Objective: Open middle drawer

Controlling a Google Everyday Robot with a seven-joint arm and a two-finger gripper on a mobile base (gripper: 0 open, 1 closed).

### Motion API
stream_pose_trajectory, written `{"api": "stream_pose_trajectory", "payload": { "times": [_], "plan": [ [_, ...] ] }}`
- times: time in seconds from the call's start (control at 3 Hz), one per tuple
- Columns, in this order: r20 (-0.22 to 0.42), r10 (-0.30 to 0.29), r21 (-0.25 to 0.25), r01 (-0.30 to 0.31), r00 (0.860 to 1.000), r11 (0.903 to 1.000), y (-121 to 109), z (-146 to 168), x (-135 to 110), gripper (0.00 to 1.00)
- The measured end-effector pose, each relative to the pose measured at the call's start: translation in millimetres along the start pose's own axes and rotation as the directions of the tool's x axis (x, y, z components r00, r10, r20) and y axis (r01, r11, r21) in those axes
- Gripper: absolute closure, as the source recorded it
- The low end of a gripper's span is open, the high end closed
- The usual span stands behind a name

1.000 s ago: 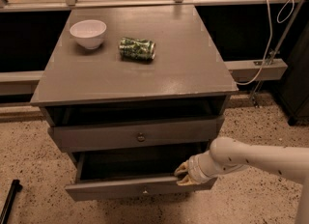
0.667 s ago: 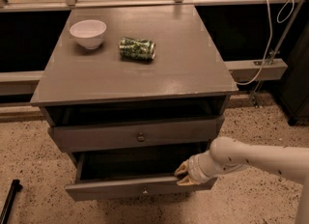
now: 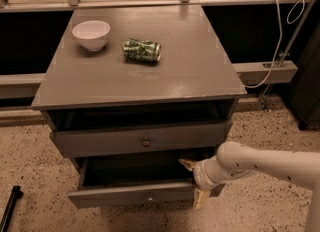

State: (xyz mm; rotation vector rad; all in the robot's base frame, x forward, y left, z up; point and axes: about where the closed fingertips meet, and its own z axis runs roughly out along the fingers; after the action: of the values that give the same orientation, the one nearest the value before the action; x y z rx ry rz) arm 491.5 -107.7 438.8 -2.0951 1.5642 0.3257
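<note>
The middle drawer [image 3: 125,194] is the lower grey front with a small round knob, and it is pulled out so its dark shallow box shows. My gripper [image 3: 196,183] is at the drawer's right end. One finger [image 3: 187,164] lies inside the box and the other hangs in front of the drawer front, so the front sits between them. The white arm [image 3: 270,162] comes in from the right. The wider top drawer [image 3: 142,138] with a like knob sits above, slightly out. The lowest drawer is hidden.
On the grey cabinet top [image 3: 190,71] stand a white bowl [image 3: 91,34] and a green can [image 3: 142,50] lying on its side. A white cable [image 3: 280,41] hangs at the right. A black rod [image 3: 10,207] lies on the speckled floor at the left.
</note>
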Motion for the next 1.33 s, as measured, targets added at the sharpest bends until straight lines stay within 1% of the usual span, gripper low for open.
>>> {"api": "stream_pose_trajectory", "payload": {
  "times": [0.33,0.67,1.0,1.33],
  "plan": [
    [-0.023,0.038,-0.101,-0.04,0.999,0.994,17.3,10.5,4.2,0.03],
    [-0.052,0.072,-0.184,-0.08,0.996,0.9797,35.3,15.1,9.0,0.25],
    [-0.061,0.089,-0.223,-0.101,0.994,0.9696,51.2,8.9,5.9,0.47],
    [-0.06,0.071,-0.244,-0.084,0.996,0.9662,68.0,-20.2,-12.9,0.56]
  ]
}}
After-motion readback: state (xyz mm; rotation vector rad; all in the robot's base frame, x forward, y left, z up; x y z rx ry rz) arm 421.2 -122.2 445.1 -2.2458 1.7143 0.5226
